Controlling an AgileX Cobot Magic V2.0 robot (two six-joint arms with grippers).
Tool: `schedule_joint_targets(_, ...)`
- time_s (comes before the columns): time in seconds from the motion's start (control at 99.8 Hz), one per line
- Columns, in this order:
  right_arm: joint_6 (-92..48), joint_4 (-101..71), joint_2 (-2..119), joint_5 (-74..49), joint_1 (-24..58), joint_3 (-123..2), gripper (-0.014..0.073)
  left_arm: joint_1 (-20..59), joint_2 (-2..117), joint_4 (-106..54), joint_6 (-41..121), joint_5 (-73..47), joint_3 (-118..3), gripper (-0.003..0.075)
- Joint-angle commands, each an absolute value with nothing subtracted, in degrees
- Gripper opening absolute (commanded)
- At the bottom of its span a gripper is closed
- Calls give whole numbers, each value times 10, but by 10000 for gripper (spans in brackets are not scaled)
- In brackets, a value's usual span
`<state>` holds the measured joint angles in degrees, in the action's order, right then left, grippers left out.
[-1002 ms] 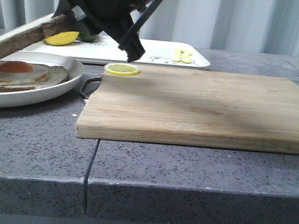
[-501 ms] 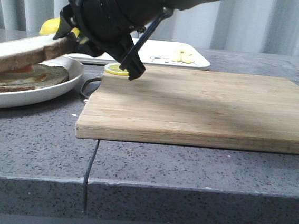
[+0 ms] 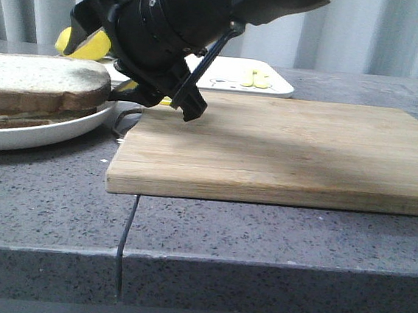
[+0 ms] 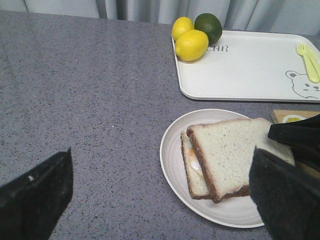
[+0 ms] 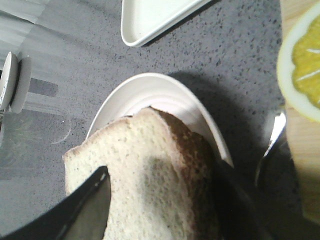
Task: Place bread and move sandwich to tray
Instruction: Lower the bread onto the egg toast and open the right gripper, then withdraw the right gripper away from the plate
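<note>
Bread (image 4: 235, 150) sits flat on top of the egg slice on the plate (image 4: 172, 160), slightly skewed, egg edge peeking out on one side. Sandwich (image 3: 33, 99) on the plate at the table's left, next to the cutting board (image 3: 284, 145). Right gripper (image 3: 138, 83) is low at the bread's near edge, fingers (image 5: 87, 207) spread either side of the slice; contact unclear. Left gripper (image 4: 160, 200) hangs above the table, fingers wide apart, holding nothing. Tray (image 4: 250, 65) lies beyond the plate with two lemons (image 4: 191, 45) and a lime (image 4: 208, 27) in its corner.
</note>
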<state>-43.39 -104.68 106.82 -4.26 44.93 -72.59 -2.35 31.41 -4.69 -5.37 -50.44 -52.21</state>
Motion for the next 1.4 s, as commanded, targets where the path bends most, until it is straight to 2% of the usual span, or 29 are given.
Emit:
schedule_joint_targets(0.0,-449,-1077,1032,-43,449,-740,464,-22,320,-52,-60,-467,-540,662)
schedule_joint_targets(0.311,-495,-1057,971,12,441,-740,464,-22,320,-52,-60,-467,-540,662)
schedule_joint_targets(0.631,-588,-940,858,57,416,-722,464,-22,320,-52,-60,-467,-540,662)
schedule_joint_targets(1.022,-586,-738,639,79,310,-553,461,-22,320,-52,-60,-467,-540,662)
schedule_joint_targets(1.182,-545,-653,539,74,254,-465,461,-22,320,-52,-60,-467,-540,662)
schedule_joint_targets(1.392,-371,-424,428,24,176,-383,461,-22,320,-52,-60,-467,-540,662)
